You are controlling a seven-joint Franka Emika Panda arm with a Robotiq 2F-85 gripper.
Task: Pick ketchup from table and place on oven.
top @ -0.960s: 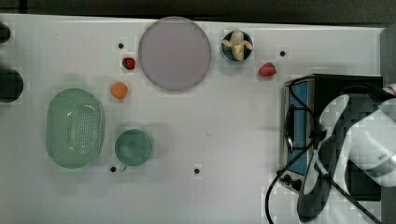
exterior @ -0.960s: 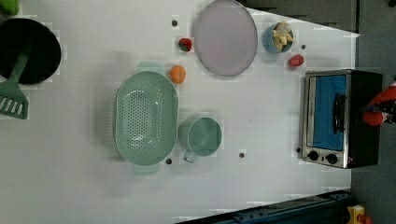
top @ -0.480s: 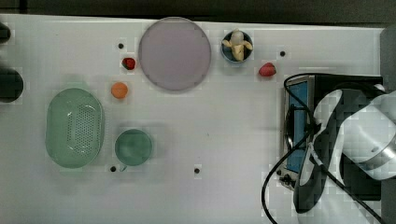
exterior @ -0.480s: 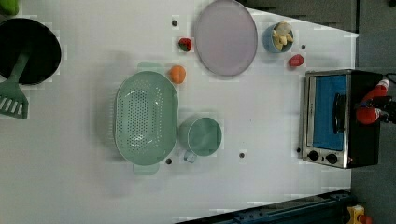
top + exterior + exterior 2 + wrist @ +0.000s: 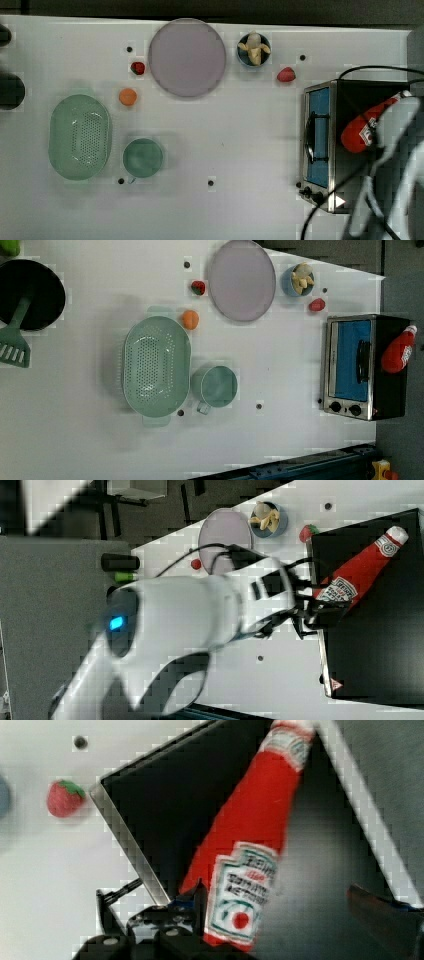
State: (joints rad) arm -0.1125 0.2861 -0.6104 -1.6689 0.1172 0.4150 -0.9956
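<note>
Ketchup on the oven

My gripper (image 5: 320, 611) is spread wide. The ketchup (image 5: 361, 571) lies between my fingers on the oven (image 5: 380, 645).

- ketchup (image 5: 250, 850): white label with a dark keystone outline, lettering in several rows, red tomato dot at the base. Letters too smeared to read in the wrist view.
- same label in the right view (image 5: 336, 591): arched logo row plus smaller rows, not legible letter by letter.
- ketchup neck band (image 5: 387, 543): round emblem, unreadable.
- oven (image 5: 375, 645): small red-and-white triangle warning sticker at the top's front corner; its symbol can't be made out.
- Nothing else carries readable text or numbers.
</note>
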